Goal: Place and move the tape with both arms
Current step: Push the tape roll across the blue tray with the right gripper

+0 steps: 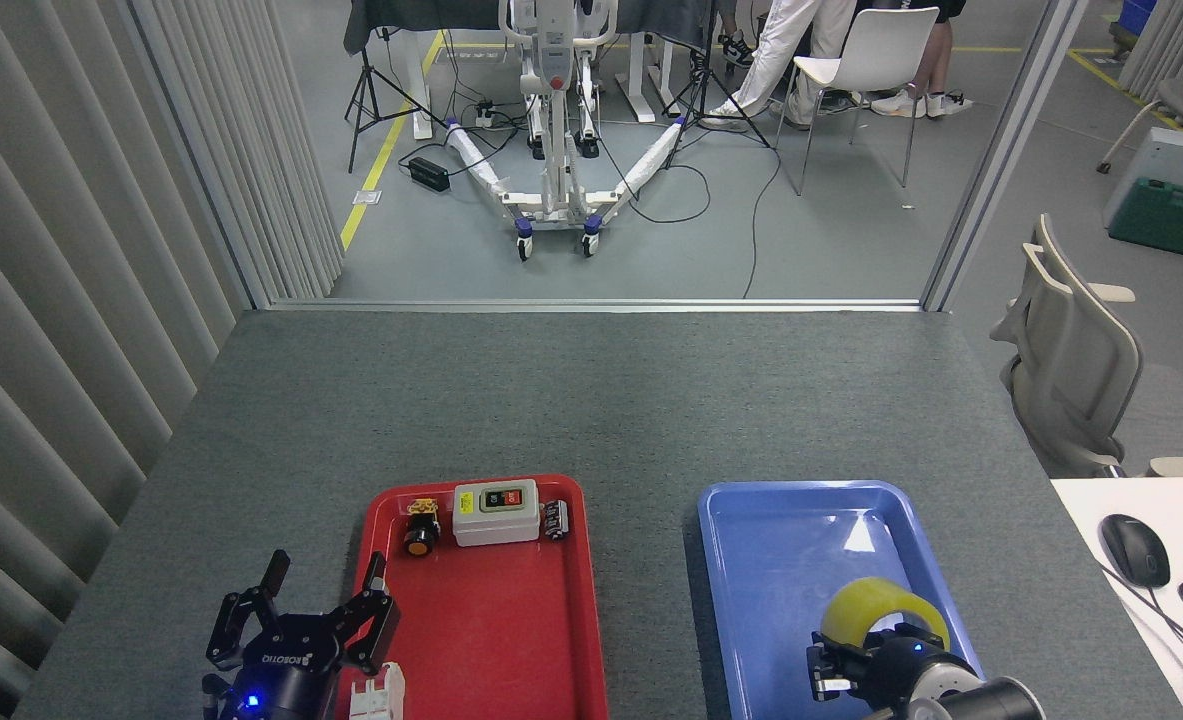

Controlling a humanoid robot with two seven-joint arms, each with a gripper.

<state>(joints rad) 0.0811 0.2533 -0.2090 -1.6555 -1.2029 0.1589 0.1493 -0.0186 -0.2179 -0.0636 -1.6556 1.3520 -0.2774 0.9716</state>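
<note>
Here, the grey felt-like tabletop (pixel 591 400) carries two shallow plastic trays near its front edge: a red rectangular tray (pixel 511 620) on the left and a blue rectangular tray (pixel 781 560) on the right, well apart.

The wide roll of translucent yellow packing tape (pixel 876 605) sits over the near right part of the blue tray, tilted, its white inner ring partly showing. The right arm's black claw (pixel 866 665) is directly in front of it, at the lower frame edge, fingers against the roll's near side. The claw appears closed on the roll, though the contact points are partly hidden by the wrist. Whether the roll touches the tray floor cannot be told.

The left arm's black claw (pixel 301 625), with white lettering on its base and a blue light below, hangs over the tabletop just beside the red tray's left rim. Its fingers are spread wide, nothing between them.

In the red tray, along the far end: a small orange-faced push button (pixel 417 541), a pale grey switch box with red and green buttons (pixel 494 511), a small dark clip-like part (pixel 554 519). At the near edge, a white terminal block (pixel 375 695).
</note>
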